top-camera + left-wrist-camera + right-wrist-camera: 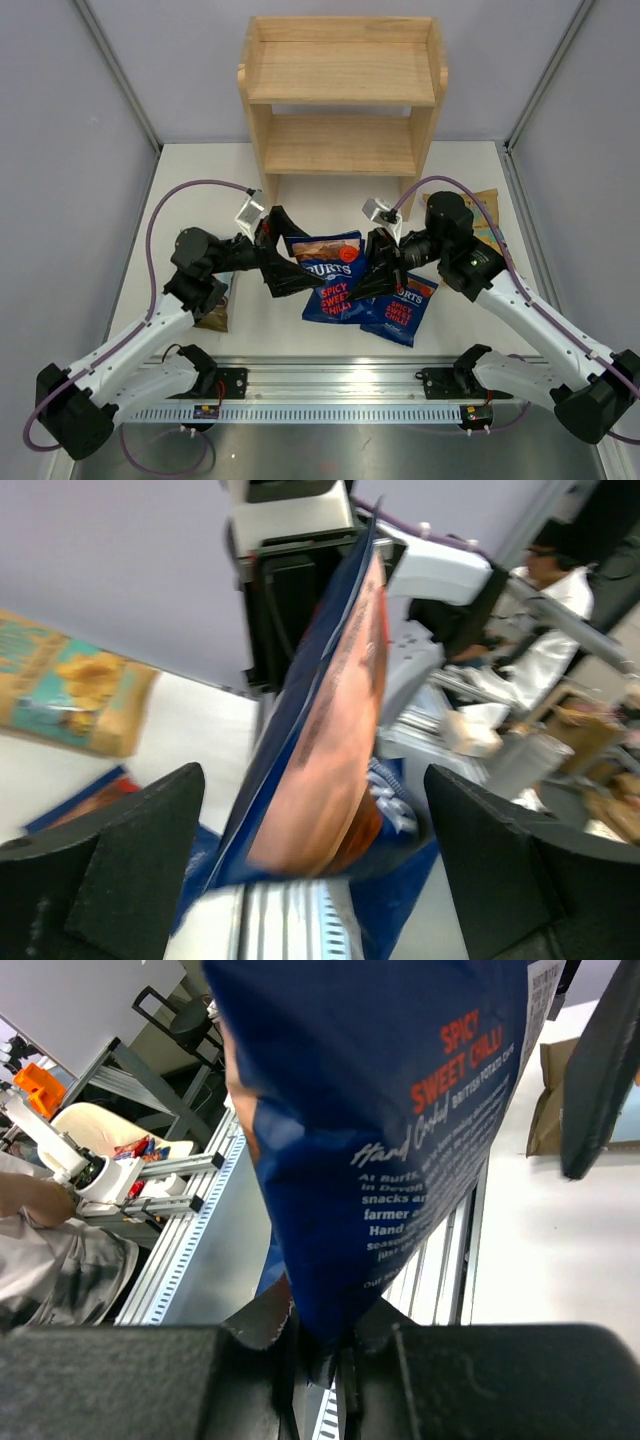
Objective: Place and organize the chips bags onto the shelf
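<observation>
A dark-blue Burts bag with a red label (332,278) hangs tilted above the table, overlapping a second red-label Burts bag (402,312) that lies flat. My right gripper (381,266) is shut on the held bag's right edge; the right wrist view shows the jaws (335,1360) pinching its seam (380,1110). My left gripper (291,256) is wide open at the bag's left edge. In the left wrist view the bag (325,740) stands edge-on between the spread fingers (130,865), untouched. The wooden shelf (342,100) stands behind, both tiers bare.
A pale blue-tan bag (487,215) lies at the right behind my right arm and shows in the left wrist view (65,695). Another bag (216,312) lies partly under my left arm. A metal rail (330,385) runs along the near table edge.
</observation>
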`<state>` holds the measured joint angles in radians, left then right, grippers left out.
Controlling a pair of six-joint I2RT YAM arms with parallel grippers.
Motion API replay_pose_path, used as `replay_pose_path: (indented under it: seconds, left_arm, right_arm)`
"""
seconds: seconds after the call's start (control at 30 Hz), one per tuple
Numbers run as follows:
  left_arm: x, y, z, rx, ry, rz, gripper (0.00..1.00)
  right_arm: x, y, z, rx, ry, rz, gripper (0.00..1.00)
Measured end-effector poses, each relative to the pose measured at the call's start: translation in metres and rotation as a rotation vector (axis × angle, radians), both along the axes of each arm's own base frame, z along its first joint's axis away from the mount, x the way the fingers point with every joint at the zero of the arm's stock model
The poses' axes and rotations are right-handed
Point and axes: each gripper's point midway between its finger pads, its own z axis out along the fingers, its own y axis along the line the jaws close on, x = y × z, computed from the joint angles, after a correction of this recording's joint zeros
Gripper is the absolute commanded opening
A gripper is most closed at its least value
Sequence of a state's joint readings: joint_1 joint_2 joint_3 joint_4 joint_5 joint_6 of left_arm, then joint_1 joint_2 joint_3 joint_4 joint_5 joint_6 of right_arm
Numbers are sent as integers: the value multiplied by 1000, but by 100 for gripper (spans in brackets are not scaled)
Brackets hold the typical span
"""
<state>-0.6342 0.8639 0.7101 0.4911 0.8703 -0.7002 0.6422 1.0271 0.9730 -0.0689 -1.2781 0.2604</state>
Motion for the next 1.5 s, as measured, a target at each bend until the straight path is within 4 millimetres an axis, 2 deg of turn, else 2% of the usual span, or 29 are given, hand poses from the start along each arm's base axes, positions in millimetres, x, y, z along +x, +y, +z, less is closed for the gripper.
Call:
replay_pose_path:
  seconds: [0.07,0.1,0.23,0.4,0.43,0.5,0.53,0.57,0.6,0.67,0.7,0.73,0.83,0.93,1.03,1.1,1.2,1.3,1.4,1.5]
  left_arm:
    - [-2,-5,1,-12,37,-61,76]
    - [-3,-7,2,-16,51,-81,59]
    - [-9,-6,5,-27,61,-120,28]
    - [-2,-8,2,-4,77,-86,9]
    - [0,-8,1,4,82,-71,2]
    - [3,-8,1,15,88,-46,1]
    - [5,-7,0,21,94,-30,1]
    - [7,-7,-1,25,99,-13,0]
    - [9,-6,-2,28,105,6,0]
    - [14,-5,-3,30,120,47,0]
    - [17,-3,-2,28,125,73,0]
    - [20,-2,-1,22,129,101,0]
    - [31,5,7,-7,146,200,0]
    - [44,17,20,-65,170,324,0]
    - [56,33,33,-147,214,443,0]
    - [64,43,37,-214,248,507,0]
    - [74,52,38,-313,304,563,0]
    - [85,55,32,-383,371,583,0]
    - [95,52,28,-434,431,582,0]
    - [100,51,29,-473,469,570,0]
  right_arm:
    - [3,2,-3,-13,11,-1,18]
    - [4,3,-4,-21,19,-2,18]
    - [5,3,-6,-36,26,-1,18]
    - [10,2,-7,-74,14,-48,23]
    - [13,2,-8,-87,9,-73,28]
    - [17,2,-10,-104,-1,-113,39]
    - [19,1,-11,-112,-9,-137,40]
    - [23,1,-11,-118,-20,-164,55]
    - [26,0,-12,-130,-21,-198,62]
    - [35,-2,-13,-146,-37,-272,69]
    - [43,-3,-13,-157,-42,-333,94]
    - [51,-5,-12,-169,-39,-398,99]
    - [72,-15,-6,-175,-42,-586,99]
    - [93,-33,5,-139,-9,-811,99]
    - [97,-46,17,-24,41,-932,91]
    - [94,-48,17,55,94,-949,91]
    - [91,-40,25,197,175,-910,92]
    - [95,-21,30,288,288,-819,94]
    - [101,-1,37,333,353,-749,94]
    - [99,20,33,333,390,-693,93]
